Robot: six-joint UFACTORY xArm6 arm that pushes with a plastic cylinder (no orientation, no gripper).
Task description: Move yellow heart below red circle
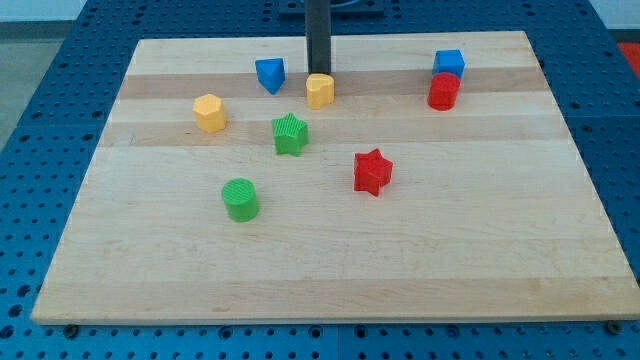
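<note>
1. Surface: a rectangular wooden board (330,260) of pale planks with visible grain lies flat and fills most of the view. A darker plank band runs across it near the view's top.
2. Surroundings: the board rests on a blue perforated table (30,60), which shows along every edge of the board. A pale floor strip is visible in the upper corners of the view.
3. Block count: eight blocks in total, namely two yellow, two green, two red and two blue, less none; the exact tally is eight.
4. Yellow: the yellow heart (320,90) sits near the view's top centre; a yellow hexagon (210,113) sits to the view's left of it.
5. Green: a green star (290,134) lies below the yellow heart; a green cylinder (240,199) lies lower and further left.
6. Red: the red circle (444,91) stands at the view's upper right; a red star (372,171) lies near the centre.
7. Blue: a blue cube (450,63) touches the red circle from above; a blue triangle-like block (270,74) is just left of the rod.
8. Tool: my tip (319,76) rests at the top edge of the yellow heart, touching it or nearly so. The rod has no jaws, so no open or closed condition applies
9. Task item position: the yellow heart is level with the red circle and well apart from it, to the view's left
</note>
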